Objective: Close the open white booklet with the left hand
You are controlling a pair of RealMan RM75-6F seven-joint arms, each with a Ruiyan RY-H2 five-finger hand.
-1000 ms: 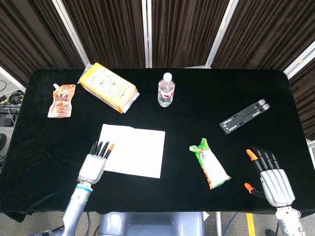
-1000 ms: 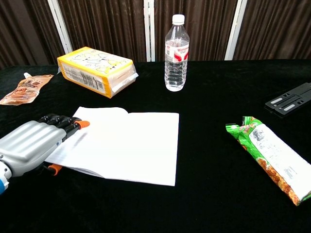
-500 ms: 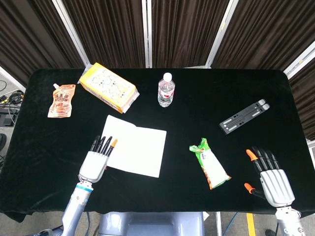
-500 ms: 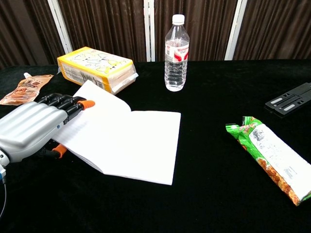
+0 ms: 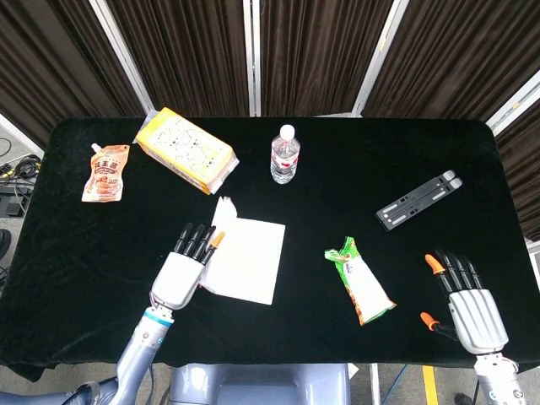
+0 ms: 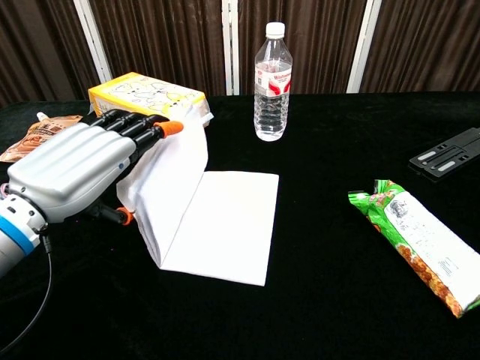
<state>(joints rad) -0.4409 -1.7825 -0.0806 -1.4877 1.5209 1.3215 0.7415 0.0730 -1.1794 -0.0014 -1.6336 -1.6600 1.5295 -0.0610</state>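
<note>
Folding thin white paper booklet [image 6: 214, 217]: left page standing near upright against flat, spread-fingered left hand [image 6: 79, 166], gripping nothing; laying over right page remaining.

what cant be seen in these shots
- Left hand thumb side: chest view, hidden behind the raised booklet page; whether it pinches or only pushes is unclear.
- Right hand: absent from chest view.
- Pouch and bottle print: too small.
- Snack bag: cut by the chest view's right edge.
</note>
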